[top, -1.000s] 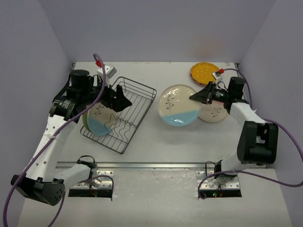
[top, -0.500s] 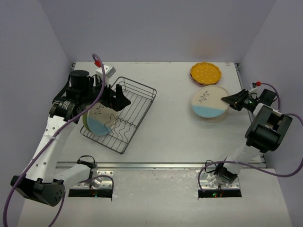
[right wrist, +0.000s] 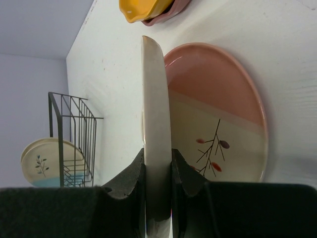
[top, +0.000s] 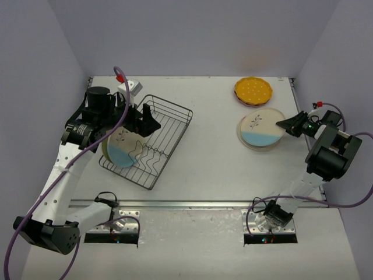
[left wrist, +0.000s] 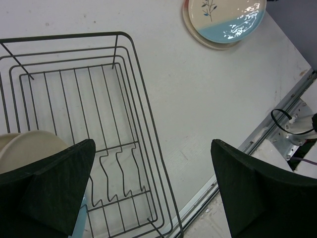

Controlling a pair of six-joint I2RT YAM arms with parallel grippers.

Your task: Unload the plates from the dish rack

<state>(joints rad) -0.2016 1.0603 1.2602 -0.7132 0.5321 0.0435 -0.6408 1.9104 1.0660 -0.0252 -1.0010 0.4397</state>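
White tabletop (top: 204, 169) fills the overhead view, with both arms reaching over it. On its left side sits the dish rack (top: 172, 150), a grey wire basket set at an angle. Its far end is bare wire. At its near left end a cream-and-blue plate (top: 120, 149) leans upright, and the right wrist view suggests a second plate behind it.

The left gripper (left wrist: 153, 148) hovers above the rack with its jaws wide apart, holding nothing.

On the right, the right gripper (right wrist: 157, 163) is clamped on the rim of another cream-and-blue plate (top: 261, 127). This one lies nearly flat over a cream-and-pink plate (right wrist: 218, 119) on the table. Whether the two touch cannot be told. Just beyond them, an orange-yellow dotted plate (top: 253, 89) rests on a pink plate (right wrist: 166, 15).

The likely risk lies in the release. The grip is at one edge only, so the plate could pivot or slip. Let go while tilted or off-centre, it could clatter, chip, or slide off the one below.
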